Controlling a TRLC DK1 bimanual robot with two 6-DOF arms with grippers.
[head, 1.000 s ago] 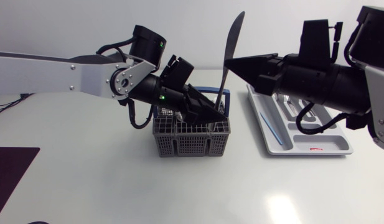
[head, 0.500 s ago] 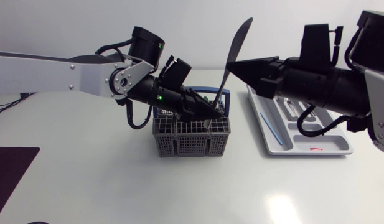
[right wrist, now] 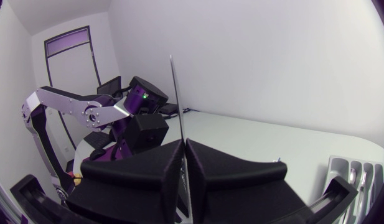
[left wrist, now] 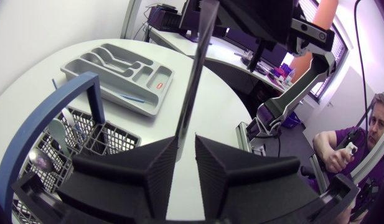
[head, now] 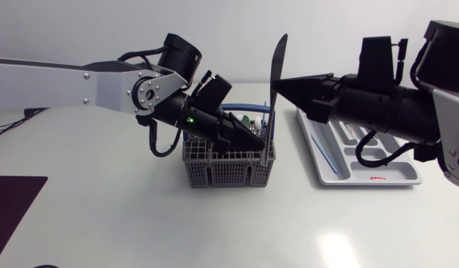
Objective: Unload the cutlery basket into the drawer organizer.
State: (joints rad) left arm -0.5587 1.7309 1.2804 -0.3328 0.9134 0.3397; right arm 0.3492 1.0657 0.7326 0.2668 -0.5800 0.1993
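A long dark knife [head: 277, 67] stands almost upright over the right end of the grey cutlery basket [head: 229, 170]. My right gripper [head: 277, 85] is shut on its middle; in the right wrist view the knife [right wrist: 176, 99] rises from between the fingers of the right gripper [right wrist: 184, 146]. My left gripper [head: 257, 141] is at the basket's rim, not yet shut on the knife's lower part. In the left wrist view the knife [left wrist: 195, 74] runs up from the narrow gap in the left gripper [left wrist: 187, 146]. A spoon [left wrist: 39, 158] and other cutlery remain in the basket. The grey drawer organizer [head: 378, 177] lies to the right.
The basket's blue handle [left wrist: 55, 106] arches beside my left gripper. The organizer [left wrist: 117, 68] holds some cutlery and a blue item along its left side. A dark mat [head: 13, 205] lies at the table's left edge.
My left gripper has nearly closed from wide open, but does not yet grip the knife's lower part. The knife has swung from a tilt to nearly upright, and my right gripper stayed nearly in place.
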